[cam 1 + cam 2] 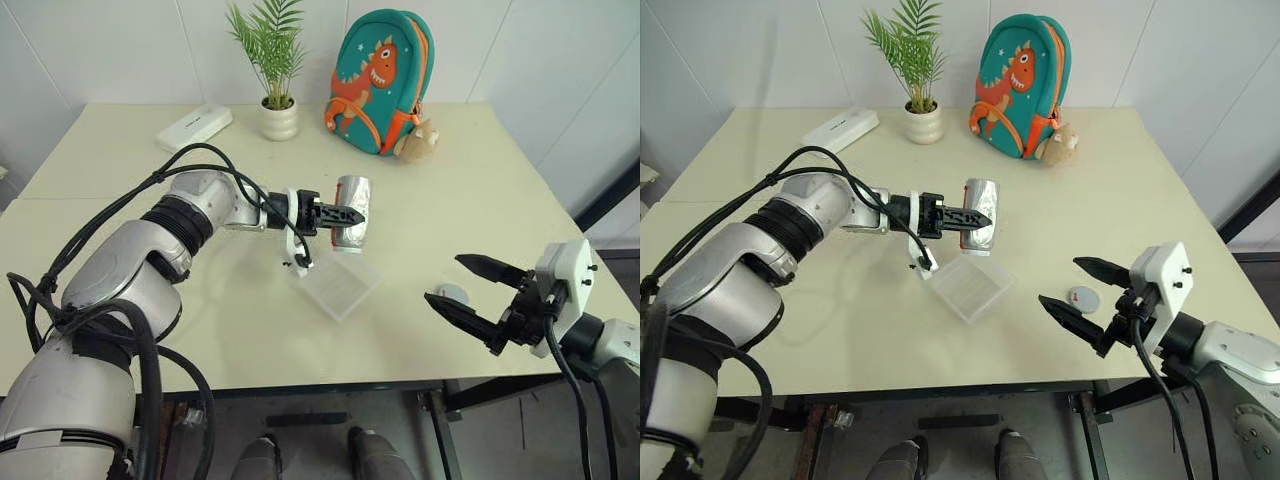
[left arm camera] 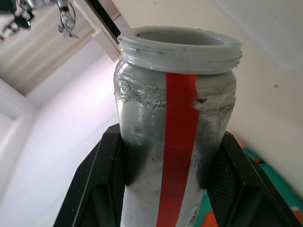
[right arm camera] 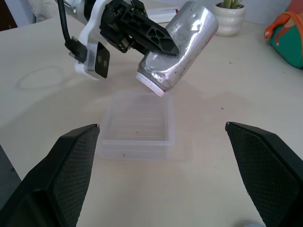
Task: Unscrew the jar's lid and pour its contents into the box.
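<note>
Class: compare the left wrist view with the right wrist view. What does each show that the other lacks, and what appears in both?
Left wrist view: the jar's open threaded mouth and its red stripe, seen close between the pincer's fingers.

Right wrist view: the box on the table with a tiny dark speck inside, the jar tilted mouth-down above it, and the open right pincer.

Both: the uncapped jar, gripped in the left pincer.

Jar [image 2: 175, 142] base cut off by frame edge, lid [image 1: 1084, 297] partly behind right hand [image 1: 1075, 290], pellet too small to confirm
</note>
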Motion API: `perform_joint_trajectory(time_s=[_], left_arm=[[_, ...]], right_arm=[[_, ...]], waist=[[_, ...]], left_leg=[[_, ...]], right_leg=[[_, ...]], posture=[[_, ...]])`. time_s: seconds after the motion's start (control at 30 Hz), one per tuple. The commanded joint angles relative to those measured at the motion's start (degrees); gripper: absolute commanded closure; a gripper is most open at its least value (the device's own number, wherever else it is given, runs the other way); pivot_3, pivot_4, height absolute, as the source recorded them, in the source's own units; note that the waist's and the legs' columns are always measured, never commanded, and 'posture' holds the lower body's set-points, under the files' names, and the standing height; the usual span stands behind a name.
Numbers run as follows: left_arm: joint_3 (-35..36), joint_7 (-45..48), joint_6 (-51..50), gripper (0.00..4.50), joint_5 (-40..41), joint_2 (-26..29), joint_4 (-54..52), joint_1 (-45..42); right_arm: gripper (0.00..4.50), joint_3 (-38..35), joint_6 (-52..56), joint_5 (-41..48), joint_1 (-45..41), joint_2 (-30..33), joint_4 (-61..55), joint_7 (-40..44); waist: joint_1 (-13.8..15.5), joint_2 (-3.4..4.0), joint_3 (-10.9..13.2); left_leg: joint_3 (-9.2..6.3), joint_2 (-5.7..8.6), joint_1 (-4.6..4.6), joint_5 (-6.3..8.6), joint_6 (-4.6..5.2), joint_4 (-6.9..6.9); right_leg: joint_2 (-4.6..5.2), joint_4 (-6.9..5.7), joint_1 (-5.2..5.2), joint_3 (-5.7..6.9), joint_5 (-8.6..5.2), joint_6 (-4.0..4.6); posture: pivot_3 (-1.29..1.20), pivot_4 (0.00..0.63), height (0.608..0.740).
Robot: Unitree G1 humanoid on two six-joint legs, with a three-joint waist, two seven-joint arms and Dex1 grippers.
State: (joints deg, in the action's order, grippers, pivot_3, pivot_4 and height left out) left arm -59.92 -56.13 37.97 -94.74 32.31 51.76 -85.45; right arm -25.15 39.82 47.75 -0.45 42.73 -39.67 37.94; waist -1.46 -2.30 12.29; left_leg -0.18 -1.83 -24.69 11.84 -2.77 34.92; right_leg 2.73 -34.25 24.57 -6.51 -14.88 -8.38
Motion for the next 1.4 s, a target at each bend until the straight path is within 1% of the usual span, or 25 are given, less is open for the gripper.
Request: perform_joint_trajectory(time_s=[0.03,0.17,0.33,0.4,0.5,0.53,0.57,0.63,0.7,0.73,0.8,0.83,0.9,0.97,1.07,1.13,1.23,1.3,1.4], left_arm=[[-1.1,-4.0,-6.8,2.62,-1.8,0.1,-1.7,-1.2],[-1.3,-6.1,-10.0,2.62,-1.8,0.1,-4.1,-1.1],[-0.9,-6.4,-11.0,2.62,-1.2,1.3,-6.9,-0.4],[-0.7,-6.1,-10.4,2.62,-0.5,1.7,-7.6,-0.1],[1.4,-3.5,-5.7,2.62,4.3,1.8,-5.7,0.0],[4.2,0.6,-0.5,2.62,10.3,1.0,-2.0,0.1],[8.0,6.6,3.8,2.62,17.4,0.1,2.5,0.4],[15.1,17.8,10.7,2.62,30.1,-1.6,9.8,1.3],[22.8,29.4,12.7,2.62,41.9,-2.9,14.3,3.2],[25.6,33.9,13.0,2.62,46.0,-3.4,15.3,4.0],[31.7,45.0,12.7,2.62,55.2,-4.9,16.5,6.2],[35.7,52.3,11.7,2.62,61.7,-6.2,16.7,7.9],[45.4,67.1,4.9,2.62,75.9,-9.6,16.1,11.3],[52.6,77.1,-2.6,2.62,86.0,-11.8,13.9,13.9],[60.5,84.4,-12.9,2.62,95.8,-13.3,10.7,16.9],[64.0,87.2,-18.6,2.62,100.2,-13.7,8.3,18.9],[66.5,91.8,-25.0,2.62,104.3,-13.4,4.2,23.5],[67.4,93.5,-28.9,2.62,105.8,-13.4,1.9,25.6],[68.6,95.0,-33.0,2.62,107.5,-13.1,-0.4,27.8]], right_arm=[[0.02,0.2,-1.4,-0.4,-1.6,1.2,0.5,0.1],[0.02,1.4,-1.4,-1.0,-3.1,1.4,1.5,0.2],[0.02,2.1,-1.5,-1.6,-3.8,1.2,1.8,0.0],[0.02,2.3,-1.5,-1.7,-3.9,1.1,1.8,0.0],[0.02,2.3,-1.5,-1.9,-4.0,1.1,1.6,0.0],[0.02,2.0,-1.5,-1.7,-4.1,1.1,1.6,0.0],[0.02,1.8,-1.4,-1.5,-4.1,1.1,1.5,0.0],[0.02,1.5,-1.4,-1.2,-4.2,1.1,1.4,0.1],[0.02,1.2,-1.3,-0.7,-4.4,1.2,1.3,0.3],[0.02,1.2,-1.3,-0.5,-4.5,1.3,1.3,0.4],[0.02,1.4,-1.3,-0.3,-5.0,1.5,1.4,0.6],[0.02,1.7,-1.4,-0.2,-5.3,1.7,1.6,1.0],[0.02,2.0,-1.6,-0.3,-6.4,2.0,2.3,1.6],[0.02,2.5,-1.7,-0.2,-7.2,2.2,2.9,2.6],[0.02,3.6,-1.8,0.1,-7.7,2.8,3.4,4.7],[0.02,4.0,-2.3,1.2,-8.3,2.0,3.9,5.5],[0.02,4.7,-2.7,2.2,-8.9,2.5,4.7,8.4],[0.02,5.0,-2.9,2.2,-9.4,3.0,5.5,9.8],[0.02,5.7,-3.2,1.4,-11.3,3.2,7.3,10.6]], waist=[[0.0,0.00,0.0],[0.3,0.00,0.0],[0.3,0.00,0.0],[0.3,0.00,0.0],[0.2,0.00,0.0],[0.2,0.00,0.0],[0.3,0.01,0.0],[0.2,0.01,0.0],[0.0,0.02,0.0],[-0.1,0.02,0.0],[-0.1,0.02,0.0],[0.0,0.02,0.0],[0.0,0.05,0.0],[0.0,0.05,0.0],[-0.3,0.05,0.0],[-0.4,0.05,0.0],[-0.4,0.05,0.0],[-0.4,0.05,0.0],[-0.5,0.05,0.0]], left_leg=[[0.00,0.00,-0.09,0.09,0.05,0.16],[0.00,0.00,-0.17,0.15,0.11,0.28],[0.00,0.00,-0.12,0.14,0.10,0.31],[0.00,0.01,-0.10,0.14,0.10,0.34],[0.01,0.00,-0.05,0.13,0.09,0.38],[0.02,0.00,-0.04,0.12,0.09,0.39],[0.02,0.00,-0.03,0.11,0.09,0.42],[0.04,0.00,0.00,0.10,0.09,0.52],[0.10,0.00,0.06,0.10,0.09,0.58],[0.13,0.00,0.09,0.10,0.09,0.59],[0.15,0.00,0.14,0.10,0.10,0.62],[0.15,0.00,0.14,0.09,0.10,0.65],[0.16,0.00,0.15,0.09,0.11,0.72],[0.15,0.00,0.16,0.08,0.12,0.83],[0.12,0.00,0.16,0.08,0.14,1.02],[0.11,0.00,0.24,0.08,0.15,1.11],[0.11,0.00,0.39,0.00,0.18,1.16],[0.09,0.00,0.68,0.00,0.18,1.17],[0.07,0.00,0.74,-0.07,0.27,1.24]], right_leg=[[0.00,-0.10,0.03,0.00,-0.04,-0.03],[0.01,-0.10,0.04,0.00,-0.05,-0.04],[0.01,-0.23,0.03,0.00,-0.05,-0.04],[0.01,-0.29,0.03,-0.01,-0.05,-0.04],[0.01,-0.39,0.03,-0.03,-0.05,-0.04],[0.01,-0.43,0.02,-0.04,-0.05,-0.04],[0.00,-0.47,0.02,-0.04,-0.05,-0.04],[0.01,-0.55,0.01,-0.04,-0.04,-0.03],[0.01,-0.58,-0.02,-0.07,-0.03,0.00],[0.01,-0.60,-0.04,-0.08,-0.04,0.01],[0.01,-0.63,-0.08,-0.11,-0.03,0.01],[0.01,-0.69,-0.08,-0.12,-0.03,0.01],[0.01,-0.76,-0.11,-0.15,-0.03,0.01],[0.01,-0.84,-0.13,-0.14,-0.02,0.02],[-0.01,-1.09,-0.12,-0.16,-0.03,0.01],[-0.02,-1.29,-0.12,-0.19,-0.03,0.01],[-0.03,-1.40,-0.23,-0.21,-0.03,0.01],[-0.04,-1.38,-0.53,-0.21,-0.03,0.02],[-0.04,-1.16,-0.71,-0.21,-0.03,0.03]], posture=[[0.00,0.150,0.740],[0.00,0.150,0.740],[0.00,0.150,0.740],[0.00,0.150,0.740],[0.00,0.150,0.740],[0.00,0.150,0.740],[0.00,0.150,0.740],[0.00,0.150,0.740],[0.00,0.150,0.740],[0.00,0.150,0.740],[0.00,0.150,0.740],[0.00,0.150,0.740],[0.00,0.150,0.740],[0.00,0.150,0.740],[0.00,0.150,0.740],[0.00,0.150,0.740],[0.00,0.150,0.740],[0.00,0.150,0.740],[0.00,0.150,0.740]])
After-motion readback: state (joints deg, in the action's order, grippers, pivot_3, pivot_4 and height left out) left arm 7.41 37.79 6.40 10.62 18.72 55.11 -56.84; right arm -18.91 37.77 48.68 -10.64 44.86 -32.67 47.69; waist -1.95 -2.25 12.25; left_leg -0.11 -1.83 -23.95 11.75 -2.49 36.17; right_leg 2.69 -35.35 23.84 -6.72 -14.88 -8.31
